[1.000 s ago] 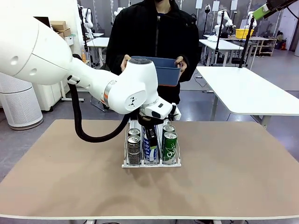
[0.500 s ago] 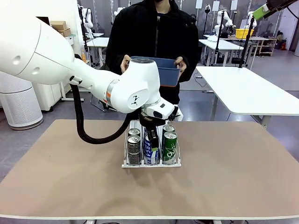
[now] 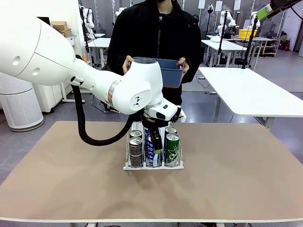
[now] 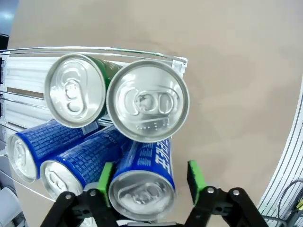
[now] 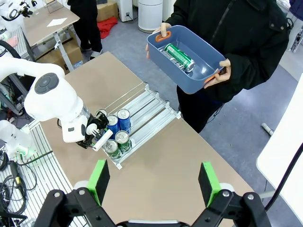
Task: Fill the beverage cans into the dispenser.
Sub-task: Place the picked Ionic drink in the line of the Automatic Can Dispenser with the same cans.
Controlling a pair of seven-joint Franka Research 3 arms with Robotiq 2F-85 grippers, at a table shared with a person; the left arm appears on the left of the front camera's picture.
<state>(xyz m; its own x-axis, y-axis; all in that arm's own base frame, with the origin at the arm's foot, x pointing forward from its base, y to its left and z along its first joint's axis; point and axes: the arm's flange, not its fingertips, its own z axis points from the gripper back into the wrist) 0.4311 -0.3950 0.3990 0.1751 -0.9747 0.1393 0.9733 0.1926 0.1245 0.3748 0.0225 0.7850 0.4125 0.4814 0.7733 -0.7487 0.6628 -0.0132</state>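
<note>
The dispenser (image 3: 154,166) stands mid-table with beverage cans upright in its lanes: dark ones (image 3: 136,152) on the left, a blue Pocari can (image 3: 152,153) in the middle, green ones (image 3: 172,149) on the right. My left gripper (image 3: 152,137) hangs over the front blue can (image 4: 142,189). Its green pads (image 4: 194,177) stand on either side of that can with a small gap, so the gripper (image 4: 149,182) is open. Two more blue cans (image 4: 61,177) sit behind it, and two silver tops (image 4: 147,100) fill the neighbouring lane. My right gripper (image 5: 154,182) is open high above the table.
A person at the far side holds a blue bin (image 3: 168,73) in both hands. In the bin (image 5: 189,61) lies a green can (image 5: 180,56). The dispenser's (image 5: 151,111) rear lane sections are bare. Open brown tabletop (image 3: 236,179) surrounds the rack.
The left gripper's fingers have spread apart off the blue can it was shut on; the can now stands in the middle lane. The arm has barely moved.
</note>
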